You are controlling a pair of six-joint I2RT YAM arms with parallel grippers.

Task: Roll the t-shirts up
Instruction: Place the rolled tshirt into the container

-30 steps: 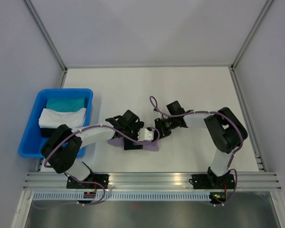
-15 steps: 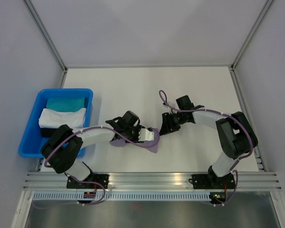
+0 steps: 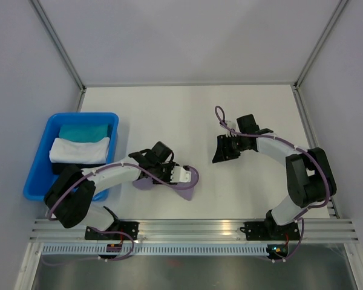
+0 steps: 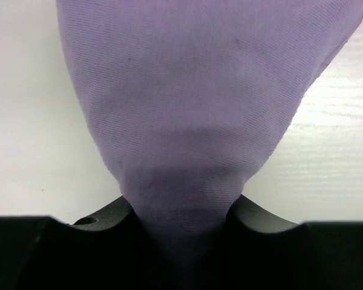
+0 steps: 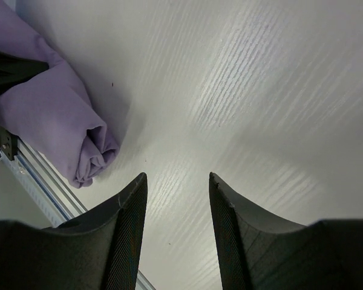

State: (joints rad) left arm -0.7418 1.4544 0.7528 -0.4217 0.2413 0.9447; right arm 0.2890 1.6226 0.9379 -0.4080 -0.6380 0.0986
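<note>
right jaws backed away from t-shirt (image 3: 191,180), now well apart, spread | left jaws pinching t-shirt middle

Left jaws clamped, right jaws apart

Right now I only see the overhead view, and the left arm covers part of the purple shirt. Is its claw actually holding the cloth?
Observer: Yes. The left wrist camera shows the left claw pinching the purple shirt, which fans out from between its fingers.
Operator: Has the other claw got anything?
Observer: No. The right wrist camera shows the right claw open, with only bare table between its fingers.
Operator: Does the shirt look rolled?
Observer: From that same camera, one end of it shows layers curled inward like a roll.
</note>
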